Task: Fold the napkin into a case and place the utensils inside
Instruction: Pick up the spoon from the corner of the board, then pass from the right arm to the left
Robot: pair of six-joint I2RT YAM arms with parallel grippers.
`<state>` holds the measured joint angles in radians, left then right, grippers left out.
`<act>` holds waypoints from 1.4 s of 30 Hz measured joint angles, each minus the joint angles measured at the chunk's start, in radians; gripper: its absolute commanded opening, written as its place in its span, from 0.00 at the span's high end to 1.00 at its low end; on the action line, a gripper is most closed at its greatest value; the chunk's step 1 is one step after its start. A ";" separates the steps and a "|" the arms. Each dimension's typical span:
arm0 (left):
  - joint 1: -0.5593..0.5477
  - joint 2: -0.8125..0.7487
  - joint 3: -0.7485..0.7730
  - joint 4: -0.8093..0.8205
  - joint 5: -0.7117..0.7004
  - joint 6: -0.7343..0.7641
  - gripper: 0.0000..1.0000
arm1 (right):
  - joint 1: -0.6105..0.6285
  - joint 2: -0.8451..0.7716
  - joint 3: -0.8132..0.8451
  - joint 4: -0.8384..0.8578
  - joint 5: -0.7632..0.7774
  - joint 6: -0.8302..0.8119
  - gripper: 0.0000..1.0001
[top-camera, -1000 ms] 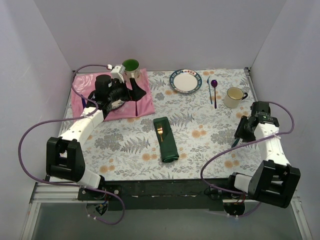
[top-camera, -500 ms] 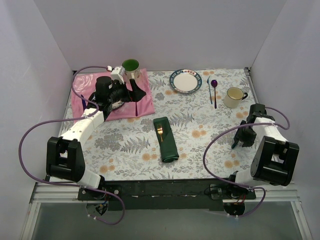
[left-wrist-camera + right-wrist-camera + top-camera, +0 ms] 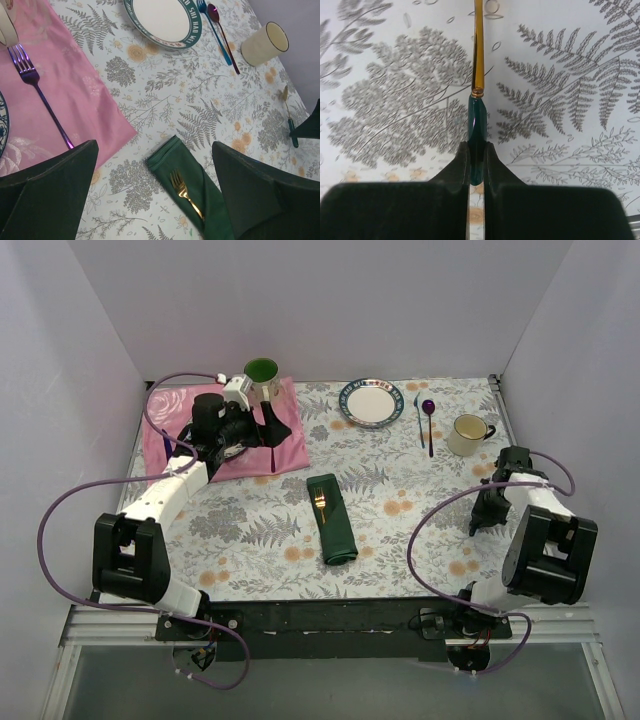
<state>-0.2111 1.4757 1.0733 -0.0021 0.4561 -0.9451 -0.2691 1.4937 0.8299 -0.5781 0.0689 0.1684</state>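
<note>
The dark green napkin (image 3: 332, 521) lies folded into a long strip at the table's middle, seen closer in the left wrist view as the napkin (image 3: 207, 200). A gold fork (image 3: 321, 504) is tucked into it, head sticking out, the same fork (image 3: 184, 190) under my left wrist. My left gripper (image 3: 272, 424) hovers open over the pink cloth, and nothing is between the left gripper's (image 3: 154, 150) fingers. At the right edge my right gripper (image 3: 487, 514) is down at the table. The right gripper (image 3: 477, 162) is shut on the dark green handle of a gold utensil (image 3: 478, 55).
A pink cloth (image 3: 292, 448) with a purple fork (image 3: 40, 97) lies at the back left, a green mug (image 3: 262, 374) behind it. A white plate (image 3: 371, 402), a blue fork (image 3: 418, 416), a purple spoon (image 3: 429, 422) and a cream mug (image 3: 467, 434) stand at the back right.
My right gripper dropped toward the table's right edge and then closed on the utensil's green handle. The left arm and the napkin stayed put.
</note>
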 measured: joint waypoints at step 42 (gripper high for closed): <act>-0.338 0.194 0.201 -0.041 0.079 -0.070 0.65 | 1.038 -0.357 0.076 0.066 0.273 -0.291 0.99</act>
<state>-0.5488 1.6695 1.2743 -0.0433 0.5346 -1.0153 0.7689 1.1370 0.9054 -0.5117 0.3420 -0.1230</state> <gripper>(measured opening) 0.345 0.089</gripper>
